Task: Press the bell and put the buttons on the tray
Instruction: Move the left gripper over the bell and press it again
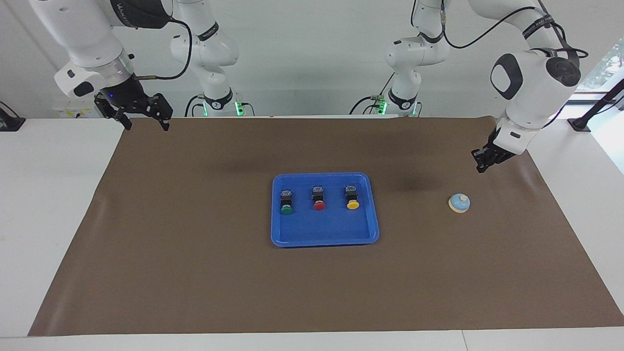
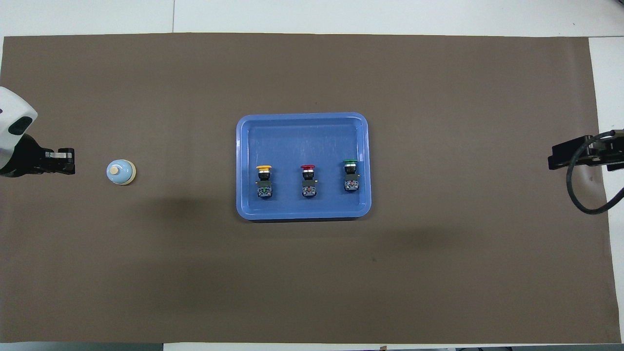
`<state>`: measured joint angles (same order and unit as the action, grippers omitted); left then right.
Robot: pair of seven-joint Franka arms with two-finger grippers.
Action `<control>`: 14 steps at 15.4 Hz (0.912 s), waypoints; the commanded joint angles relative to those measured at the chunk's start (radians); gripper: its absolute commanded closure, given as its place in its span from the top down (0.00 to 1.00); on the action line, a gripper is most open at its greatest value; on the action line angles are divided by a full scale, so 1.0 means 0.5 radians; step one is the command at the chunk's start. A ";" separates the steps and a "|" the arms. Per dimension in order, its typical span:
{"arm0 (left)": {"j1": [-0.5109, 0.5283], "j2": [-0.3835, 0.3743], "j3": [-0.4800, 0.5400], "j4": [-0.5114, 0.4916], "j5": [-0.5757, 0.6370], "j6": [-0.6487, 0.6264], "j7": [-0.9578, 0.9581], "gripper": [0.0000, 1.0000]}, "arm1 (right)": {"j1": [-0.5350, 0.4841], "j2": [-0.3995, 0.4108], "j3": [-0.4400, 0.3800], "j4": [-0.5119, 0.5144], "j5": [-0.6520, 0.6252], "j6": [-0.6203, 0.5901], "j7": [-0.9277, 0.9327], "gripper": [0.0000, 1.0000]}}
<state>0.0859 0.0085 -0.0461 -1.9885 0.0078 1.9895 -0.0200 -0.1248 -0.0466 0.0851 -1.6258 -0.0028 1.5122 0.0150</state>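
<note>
The blue tray [image 1: 322, 231] [image 2: 302, 136] lies at the middle of the brown mat. Three buttons lie in it in a row: green [image 1: 286, 202] [image 2: 350, 174], red [image 1: 319, 199] [image 2: 308, 179], yellow [image 1: 352, 197] [image 2: 263, 180]. The bell [image 1: 459, 203] [image 2: 121, 172] stands on the mat toward the left arm's end. My left gripper [image 1: 481, 165] [image 2: 66, 161] is shut and empty, raised over the mat beside the bell, apart from it. My right gripper [image 1: 146, 122] [image 2: 560, 156] is open and empty, held high over the mat's edge at the right arm's end.
The brown mat [image 1: 195, 273] covers most of the white table. A black cable [image 2: 580, 195] hangs from the right arm over the mat's edge.
</note>
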 commanded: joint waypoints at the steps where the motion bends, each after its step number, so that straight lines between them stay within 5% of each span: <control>1: 0.015 0.050 -0.006 -0.103 -0.003 0.181 0.006 0.00 | -0.033 -0.051 0.020 -0.050 0.042 -0.009 -0.015 1.00; 14: 0.034 0.277 -0.009 -0.254 -0.003 0.635 0.000 0.00 | -0.033 -0.051 0.020 -0.050 0.039 -0.009 -0.015 1.00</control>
<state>0.0961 0.1379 -0.0463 -2.1000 0.0078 2.2666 -0.0200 -0.1248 -0.0466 0.0851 -1.6258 -0.0026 1.5122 0.0150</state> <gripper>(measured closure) 0.991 0.000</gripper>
